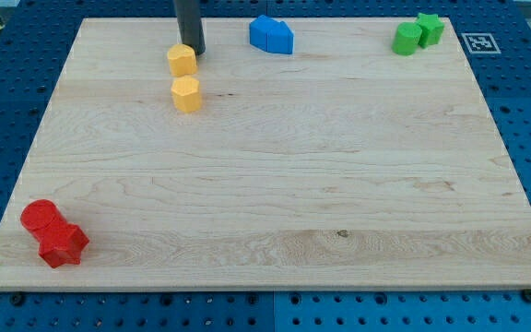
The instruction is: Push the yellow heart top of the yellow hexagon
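Two yellow blocks are counted: the yellow heart (pixel 182 59) lies just above the yellow hexagon (pixel 186 94), apart. My tip (pixel 196 52) is set beside the heart's right; no fingers exist. Two blue blocks (pixel 272 35), two green blocks (pixel 418 33) and two red blocks (pixel 53 232) are listed.

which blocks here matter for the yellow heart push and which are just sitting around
In the job:
small yellow heart block, now above the hexagon
small yellow hexagon block
my tip, just right of the heart

Lying about:
two blue blocks
two green blocks
two red blocks
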Controlling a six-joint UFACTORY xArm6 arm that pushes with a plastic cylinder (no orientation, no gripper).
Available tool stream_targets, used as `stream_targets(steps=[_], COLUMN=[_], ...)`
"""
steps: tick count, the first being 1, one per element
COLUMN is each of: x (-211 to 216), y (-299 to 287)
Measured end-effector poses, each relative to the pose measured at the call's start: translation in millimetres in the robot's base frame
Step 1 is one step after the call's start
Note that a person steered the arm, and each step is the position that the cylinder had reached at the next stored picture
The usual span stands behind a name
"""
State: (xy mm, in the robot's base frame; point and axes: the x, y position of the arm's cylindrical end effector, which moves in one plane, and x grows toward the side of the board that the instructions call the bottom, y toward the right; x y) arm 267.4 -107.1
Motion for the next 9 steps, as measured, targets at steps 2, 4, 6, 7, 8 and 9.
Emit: stream_targets(steps=[2,4,6,7,8,9], x=[-11.9,-13.1,2.4,17.3,17.8,13.3], y=[-7.9,-38.3,-39.7,-38.6,-32.6,-30.9])
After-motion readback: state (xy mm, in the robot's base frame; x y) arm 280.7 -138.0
